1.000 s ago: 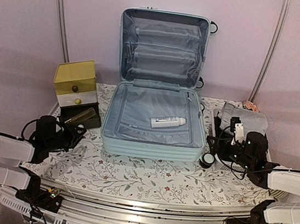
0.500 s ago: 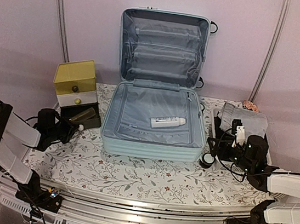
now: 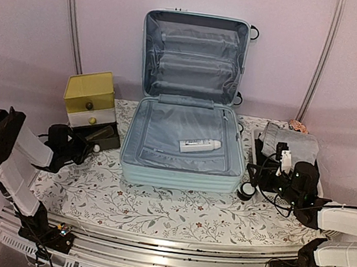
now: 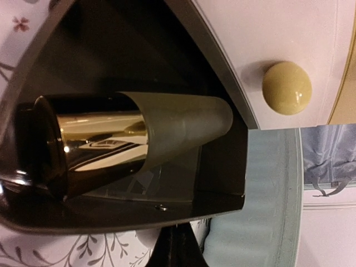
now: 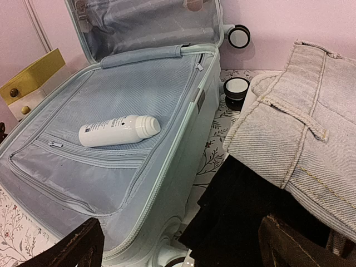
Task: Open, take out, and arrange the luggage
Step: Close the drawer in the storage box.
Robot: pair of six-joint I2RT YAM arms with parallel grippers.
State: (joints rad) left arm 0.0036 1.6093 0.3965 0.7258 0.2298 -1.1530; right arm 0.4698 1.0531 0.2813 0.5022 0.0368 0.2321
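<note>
The pale mint luggage [image 3: 180, 167] lies open at the middle of the table, its lid [image 3: 195, 57] standing up against the back wall. A white bottle [image 3: 200, 145] lies on the grey lining [image 5: 111, 105], and shows in the right wrist view too [image 5: 117, 130]. My left gripper [image 3: 88, 148] is left of the luggage, shut, its tips [image 4: 177, 250] together right at the near edge of a dark tray [image 4: 139, 203]. My right gripper [image 5: 186, 250] stands open over a black cloth [image 5: 250, 211] beside the luggage's right wall, holding nothing.
In the dark tray [image 3: 113, 141] lies a gold and frosted bottle [image 4: 111, 133]. Behind it stands a yellow-topped drawer box [image 3: 91, 99]. A folded beige cloth [image 5: 300, 128] lies at the right. A luggage wheel is at the luggage's front right corner.
The left arm has lifted its elbow and pushed its gripper toward the dark tray, and the jaws have closed. The right arm has hardly moved.
</note>
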